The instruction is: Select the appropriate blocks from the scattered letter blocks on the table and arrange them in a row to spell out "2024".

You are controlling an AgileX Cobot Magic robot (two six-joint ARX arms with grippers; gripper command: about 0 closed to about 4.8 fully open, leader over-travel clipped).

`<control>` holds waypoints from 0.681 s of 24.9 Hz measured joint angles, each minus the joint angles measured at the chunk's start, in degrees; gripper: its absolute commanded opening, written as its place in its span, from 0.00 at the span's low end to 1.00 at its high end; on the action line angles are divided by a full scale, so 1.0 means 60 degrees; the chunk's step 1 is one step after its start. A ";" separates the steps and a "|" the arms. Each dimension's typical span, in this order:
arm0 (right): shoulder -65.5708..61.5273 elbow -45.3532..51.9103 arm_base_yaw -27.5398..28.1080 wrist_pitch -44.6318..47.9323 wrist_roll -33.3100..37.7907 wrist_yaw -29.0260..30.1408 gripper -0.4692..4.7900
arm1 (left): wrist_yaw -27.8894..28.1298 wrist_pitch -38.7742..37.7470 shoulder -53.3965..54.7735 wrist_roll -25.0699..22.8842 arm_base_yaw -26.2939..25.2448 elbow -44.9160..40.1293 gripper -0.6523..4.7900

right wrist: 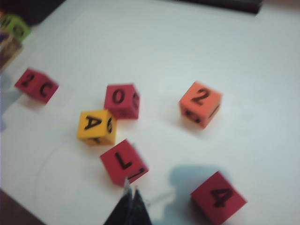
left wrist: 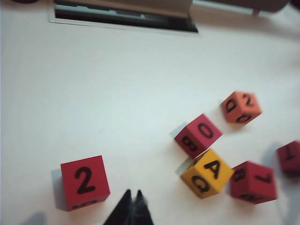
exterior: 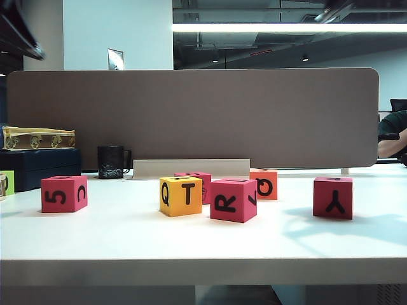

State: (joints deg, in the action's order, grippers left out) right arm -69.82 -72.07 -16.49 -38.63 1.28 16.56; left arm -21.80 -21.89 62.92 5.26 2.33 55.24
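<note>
Your left gripper [left wrist: 132, 199], pressed together and empty, hovers high above the table, right gripper [right wrist: 130, 197] likewise, presumably staging first picks.

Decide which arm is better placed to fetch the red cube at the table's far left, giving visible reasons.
Left, probably. Its wrist view shows the shut left gripper high above the table, with that red cube beyond it, topped with 2. The right gripper sits much farther from it.
</note>
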 measured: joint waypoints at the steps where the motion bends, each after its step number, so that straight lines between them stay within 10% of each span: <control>1: -0.0120 0.0004 -0.0120 -0.0076 -0.0011 0.0000 0.08 | 0.0321 -0.0015 0.0055 -0.0149 0.0204 0.0004 0.11; 8: -0.1122 0.0011 -0.1231 -0.1239 -0.0270 -0.0408 0.08 | 0.1494 -0.0055 0.0208 -0.0339 0.0892 0.0047 0.11; 17: -0.1075 0.0004 -0.1195 -0.1096 -0.0270 0.1461 0.08 | 0.0321 0.0182 0.0164 -0.0233 0.0914 0.0047 0.11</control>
State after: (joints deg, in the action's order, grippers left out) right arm -76.27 -72.05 -23.66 -45.21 -0.34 25.32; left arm -19.88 -20.80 63.90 3.86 7.81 55.53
